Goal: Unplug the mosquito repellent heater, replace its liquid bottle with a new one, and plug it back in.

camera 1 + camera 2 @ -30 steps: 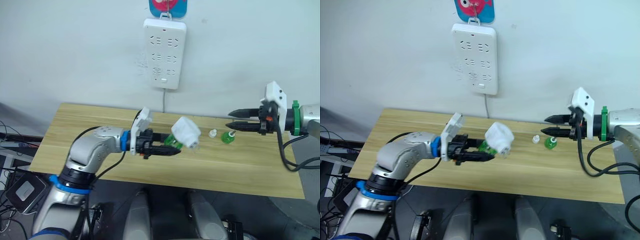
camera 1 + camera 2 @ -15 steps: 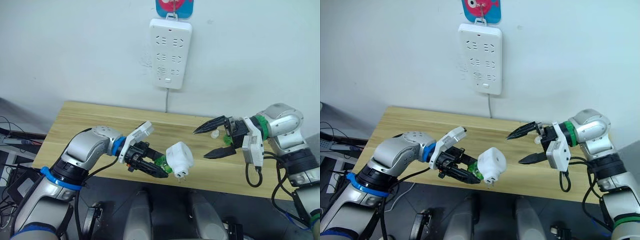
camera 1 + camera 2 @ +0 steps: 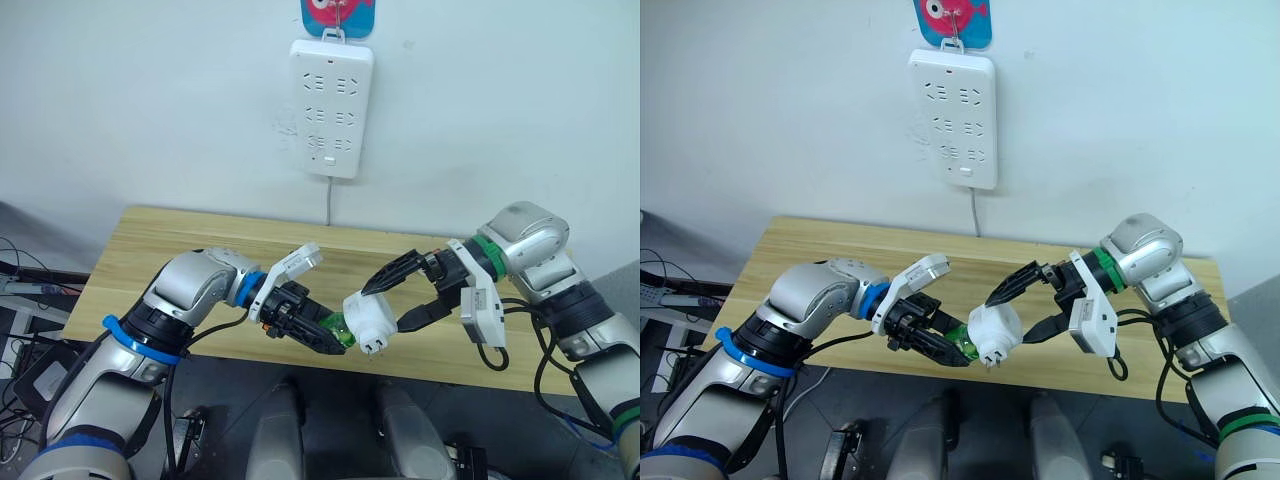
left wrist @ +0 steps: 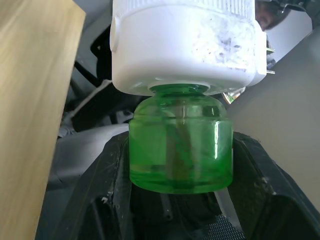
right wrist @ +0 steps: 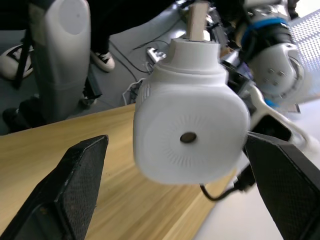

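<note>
The white mosquito repellent heater (image 3: 368,318) hangs above the table's front edge, plug prongs pointing down. A green liquid bottle (image 4: 181,150) is screwed into its underside. My left gripper (image 3: 322,335) is shut on that bottle, black fingers (image 4: 112,190) pressed on both sides. My right gripper (image 3: 385,307) is open, and its fingers (image 5: 75,185) straddle the heater's domed body (image 5: 190,132) with a gap on each side. The new bottle is hidden.
A long white power strip (image 3: 331,108) hangs on the wall above the wooden table (image 3: 180,250), its cord dropping behind the tabletop. The table's left half is bare wood. Floor and cables lie below the front edge.
My right gripper has swung left from the table's right side and now brackets the heater. My left gripper has carried bottle and heater toward the table's front edge. The camera view barely shifted.
</note>
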`<action>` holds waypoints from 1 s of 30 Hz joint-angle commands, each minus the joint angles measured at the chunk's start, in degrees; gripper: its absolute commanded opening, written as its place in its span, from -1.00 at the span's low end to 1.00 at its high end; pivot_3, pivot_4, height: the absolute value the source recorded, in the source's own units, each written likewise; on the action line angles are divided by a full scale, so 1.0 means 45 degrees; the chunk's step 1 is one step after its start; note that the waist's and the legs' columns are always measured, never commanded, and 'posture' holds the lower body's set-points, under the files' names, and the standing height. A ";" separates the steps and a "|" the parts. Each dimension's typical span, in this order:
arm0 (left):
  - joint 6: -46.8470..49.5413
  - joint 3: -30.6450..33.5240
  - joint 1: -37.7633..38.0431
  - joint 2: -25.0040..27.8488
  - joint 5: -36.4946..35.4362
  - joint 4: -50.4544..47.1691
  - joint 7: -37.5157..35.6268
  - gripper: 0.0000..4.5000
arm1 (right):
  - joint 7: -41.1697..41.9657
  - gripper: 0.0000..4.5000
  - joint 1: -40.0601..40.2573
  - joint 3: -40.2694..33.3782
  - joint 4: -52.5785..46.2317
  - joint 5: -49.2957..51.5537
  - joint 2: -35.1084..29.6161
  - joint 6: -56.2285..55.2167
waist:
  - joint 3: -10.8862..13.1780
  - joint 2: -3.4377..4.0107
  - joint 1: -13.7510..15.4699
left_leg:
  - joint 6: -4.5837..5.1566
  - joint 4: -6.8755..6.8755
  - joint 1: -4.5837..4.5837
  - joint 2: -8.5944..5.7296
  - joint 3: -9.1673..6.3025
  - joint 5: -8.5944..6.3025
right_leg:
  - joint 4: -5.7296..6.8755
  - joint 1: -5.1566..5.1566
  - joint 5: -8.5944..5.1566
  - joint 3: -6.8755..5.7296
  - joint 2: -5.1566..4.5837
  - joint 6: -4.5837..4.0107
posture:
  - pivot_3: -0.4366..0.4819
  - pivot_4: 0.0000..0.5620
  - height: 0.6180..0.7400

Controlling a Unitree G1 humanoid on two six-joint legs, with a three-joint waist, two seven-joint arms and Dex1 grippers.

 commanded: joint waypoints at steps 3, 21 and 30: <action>0.0192 -0.0177 -0.0242 -0.0082 0.0040 0.0048 -0.0243 0.01 | 0.0361 0.98 -0.0436 0.0370 -0.0242 0.0127 0.0135 -0.0220 | 0.0000 0.0000 0.0014 | 0.0000 -0.0001 -0.0001 0.0000 -0.0009 0.0000 | 0.0003 0.0000 -0.0004 -0.0007 0.0000 -0.0007 | -0.18 0.06 1.00; -0.0187 0.0633 -0.0038 -0.0498 -0.0531 0.0088 -0.0199 0.45 | 0.0306 0.33 -0.0210 0.0487 -0.0775 0.0485 -0.0123 0.0916 | 0.0000 -0.0001 0.0021 | -0.0002 0.0001 0.0000 0.0001 -0.0016 0.0001 | 0.0009 0.0004 -0.0004 -0.0010 -0.0003 -0.0010 | -0.17 0.03 1.00; -0.3189 0.2145 0.0442 0.0668 0.0758 -0.1106 0.0368 1.00 | -0.1608 0.33 0.1567 -0.1184 -0.1094 -0.0284 -0.1913 0.5177 | -0.0001 -0.0001 0.0056 | -0.0002 -0.0002 -0.0002 -0.0003 -0.0017 0.0001 | 0.0006 0.0005 -0.0004 -0.0010 -0.0008 -0.0011 | -0.12 0.00 1.00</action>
